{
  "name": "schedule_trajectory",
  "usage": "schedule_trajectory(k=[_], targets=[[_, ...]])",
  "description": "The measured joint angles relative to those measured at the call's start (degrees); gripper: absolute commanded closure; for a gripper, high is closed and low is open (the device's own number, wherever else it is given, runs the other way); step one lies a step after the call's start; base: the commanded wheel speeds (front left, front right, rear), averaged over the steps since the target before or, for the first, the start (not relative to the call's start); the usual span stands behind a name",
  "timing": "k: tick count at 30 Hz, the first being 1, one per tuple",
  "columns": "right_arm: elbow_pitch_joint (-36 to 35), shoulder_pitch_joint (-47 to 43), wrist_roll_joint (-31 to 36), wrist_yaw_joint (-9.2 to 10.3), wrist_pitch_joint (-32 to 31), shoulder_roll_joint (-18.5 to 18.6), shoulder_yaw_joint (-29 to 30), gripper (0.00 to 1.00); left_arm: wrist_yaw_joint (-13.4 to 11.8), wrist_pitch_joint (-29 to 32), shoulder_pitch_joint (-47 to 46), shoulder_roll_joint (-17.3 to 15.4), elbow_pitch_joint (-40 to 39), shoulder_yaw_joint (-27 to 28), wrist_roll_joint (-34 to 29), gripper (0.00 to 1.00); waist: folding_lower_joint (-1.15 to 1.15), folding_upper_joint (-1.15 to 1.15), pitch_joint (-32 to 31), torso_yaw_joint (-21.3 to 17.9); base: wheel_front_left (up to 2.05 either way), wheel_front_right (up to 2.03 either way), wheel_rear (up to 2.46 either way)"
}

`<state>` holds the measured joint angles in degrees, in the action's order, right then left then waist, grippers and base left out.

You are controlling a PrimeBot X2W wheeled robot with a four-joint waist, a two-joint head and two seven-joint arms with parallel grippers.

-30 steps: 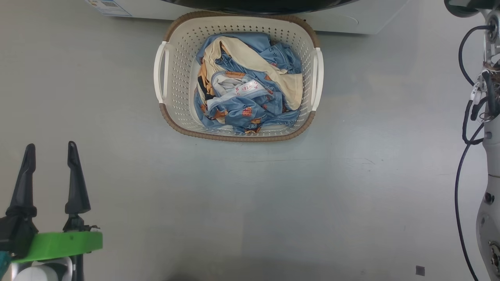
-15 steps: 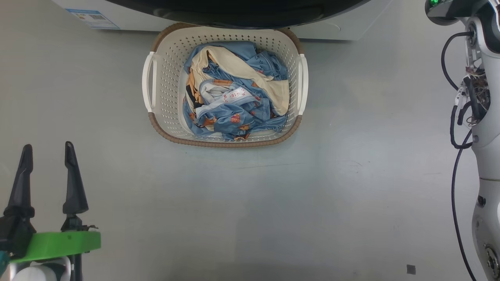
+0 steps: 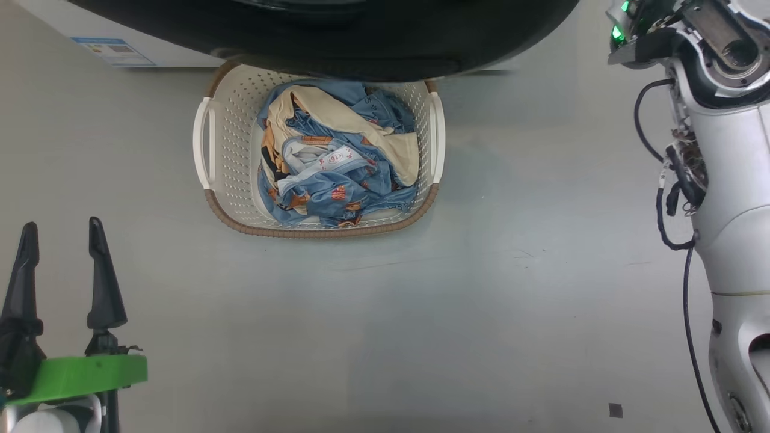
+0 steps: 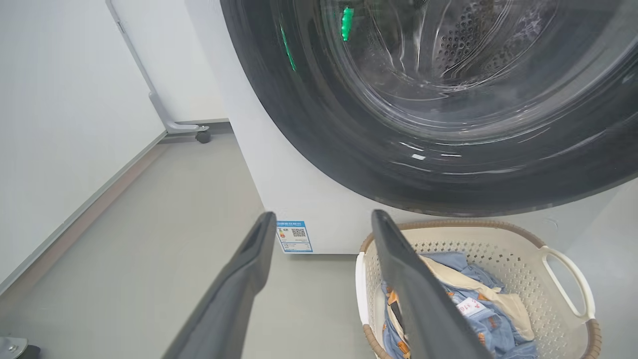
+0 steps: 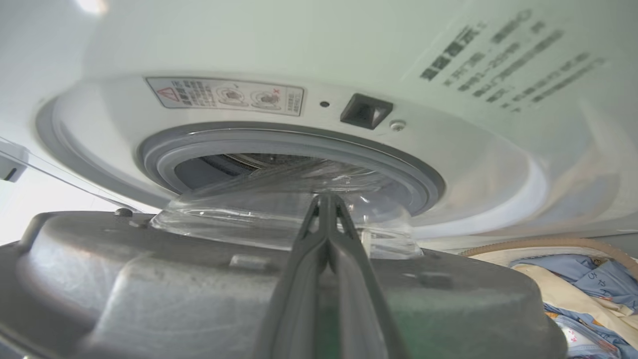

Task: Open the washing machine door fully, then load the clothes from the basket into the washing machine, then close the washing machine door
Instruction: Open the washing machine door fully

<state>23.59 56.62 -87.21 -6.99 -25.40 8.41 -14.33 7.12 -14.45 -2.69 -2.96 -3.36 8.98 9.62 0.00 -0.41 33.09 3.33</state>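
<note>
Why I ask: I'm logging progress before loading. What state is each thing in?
Cream perforated plastic basket with brown rim: upright on the floor, partly filled.
Light-blue and cream fabric clothes: crumpled in the basket.
Round glossy black-rimmed, glass-centred washing machine door: partly open, out over the basket's far end.
Left dark two-fingered pincer: open, empty.
Right dark two-fingered pincer: shut, at the door's inner side.

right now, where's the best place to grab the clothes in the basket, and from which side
Probably the raised white and blue bunch at the middle of the clothes, coming straight down from above. The walls of the basket close off every side, and the washing machine door overhangs its far end, so the nearer half looks easier to reach.
</note>
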Motion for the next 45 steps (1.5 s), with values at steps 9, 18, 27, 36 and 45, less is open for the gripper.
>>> schedule_trajectory(k=[9, 18, 27, 36, 45], targets=[[-0.77, -1.88, -0.15, 0.00, -1.07, -2.52, -3.13, 1.00, 0.00, 0.00, -0.01, -0.14, 0.18, -0.31, 0.00, 0.00, 0.00, 0.00, -1.04, -2.26, 0.00, 0.00, 0.00], [-2.42, -5.15, -0.53, 0.00, -2.87, -2.67, -7.03, 1.00, 0.00, 0.00, -0.58, -0.16, 0.98, -0.04, -0.01, 0.00, 0.00, 0.00, -3.21, -3.47, 0.00, 0.00, 0.00], [-4.36, -9.87, -1.34, 0.00, -5.11, -3.49, -11.87, 1.00, 0.00, 0.00, -0.92, -0.11, 2.35, 0.47, -0.01, 0.00, 0.00, 0.00, -6.79, -4.32, 0.00, 0.00, 0.00], [-6.69, -16.56, -2.68, 0.00, -7.93, -3.97, -17.03, 1.00, 0.00, 0.00, -0.57, 0.19, 4.01, 0.24, -0.01, 0.00, -0.01, 0.00, -12.15, -5.06, 0.00, 0.00, 0.00], [-9.16, -23.06, -4.49, 0.04, -9.07, -3.94, -20.26, 1.00, 0.00, 0.00, 2.21, 0.44, 5.17, -0.54, -0.01, 0.00, -0.01, 0.00, -17.82, -4.93, 0.00, 0.00, 0.00]])
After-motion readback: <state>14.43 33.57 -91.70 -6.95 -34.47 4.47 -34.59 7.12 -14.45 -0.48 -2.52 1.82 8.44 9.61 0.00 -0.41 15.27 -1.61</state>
